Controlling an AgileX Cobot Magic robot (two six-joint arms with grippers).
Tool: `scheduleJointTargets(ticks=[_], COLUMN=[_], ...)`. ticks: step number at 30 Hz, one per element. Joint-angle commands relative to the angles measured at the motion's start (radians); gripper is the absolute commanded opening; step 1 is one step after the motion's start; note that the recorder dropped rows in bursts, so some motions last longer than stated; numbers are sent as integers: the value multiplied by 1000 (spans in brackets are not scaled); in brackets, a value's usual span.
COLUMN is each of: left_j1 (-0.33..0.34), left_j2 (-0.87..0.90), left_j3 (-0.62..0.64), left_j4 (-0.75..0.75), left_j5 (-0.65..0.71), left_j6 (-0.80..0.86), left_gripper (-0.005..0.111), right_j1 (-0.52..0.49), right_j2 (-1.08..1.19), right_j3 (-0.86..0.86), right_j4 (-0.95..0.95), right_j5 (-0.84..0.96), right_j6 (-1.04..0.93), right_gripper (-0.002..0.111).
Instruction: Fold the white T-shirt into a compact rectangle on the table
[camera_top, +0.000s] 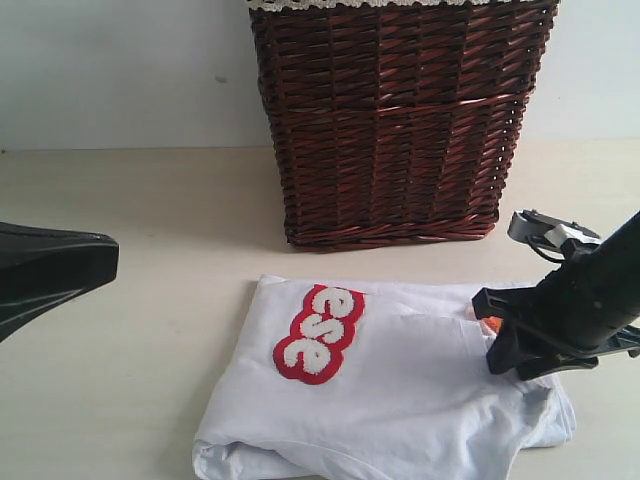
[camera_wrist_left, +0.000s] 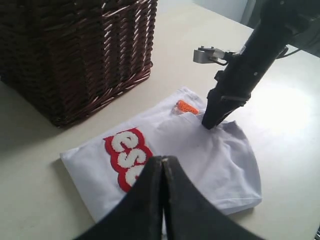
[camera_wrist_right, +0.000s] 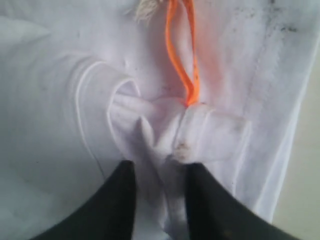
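The white T-shirt (camera_top: 400, 400) lies folded on the table (camera_top: 120, 200), its red-outlined lettering (camera_top: 320, 333) facing up. My right gripper (camera_top: 495, 345) stands over the shirt's right end by the small orange tag (camera_top: 491, 323). In the right wrist view its jaws (camera_wrist_right: 157, 167) are closing on a bunched ridge of shirt cloth (camera_wrist_right: 155, 135) just below the tag (camera_wrist_right: 182, 60). The left gripper (camera_wrist_left: 162, 159) is shut and holds nothing. It hangs above the shirt's (camera_wrist_left: 200, 150) near edge in the left wrist view and sits left of the shirt in the exterior view (camera_top: 100, 255).
A tall dark brown wicker basket (camera_top: 400, 120) stands on the table just behind the shirt, also seen close by in the left wrist view (camera_wrist_left: 75, 50). Bare table surface extends to the left and right of the shirt.
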Motion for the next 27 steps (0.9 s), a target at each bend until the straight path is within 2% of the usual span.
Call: scheduleJointTargets(ticks=[1, 6, 12, 18, 21, 25, 26, 27], left_j1=[1, 1, 1, 1, 1, 1, 1, 1], left_j2=[-7, -7, -7, -7, -7, -23, -33, -50], left_j3=[4, 4, 4, 4, 6, 34, 51, 71], left_j4=[3, 3, 3, 3, 3, 3, 3, 1], left_j5=[-20, -20, -20, -20, -12, -17, -30, -51], left_j6=[-1, -1, -1, -1, -1, -1, -1, -1], left_gripper=[0, 0, 0, 0, 0, 0, 0, 0], right_j1=[-3, -3, -3, -3, -3, -3, -3, -3], right_j2=[2, -15, -135, -201, -171, -108, -92, -77], right_j3=[-2, -39, -95, -113, -107, -87, -87, -87], right_j4=[-20, -11, -26, -193, -261, -264, -264, -250], right_j5=[10, 57, 51, 24, 70, 64, 64, 64], right_j6=[-28, -31, -39, 104, 167, 231, 238, 231], right_gripper=[1, 0, 0, 1, 19, 65, 68, 67])
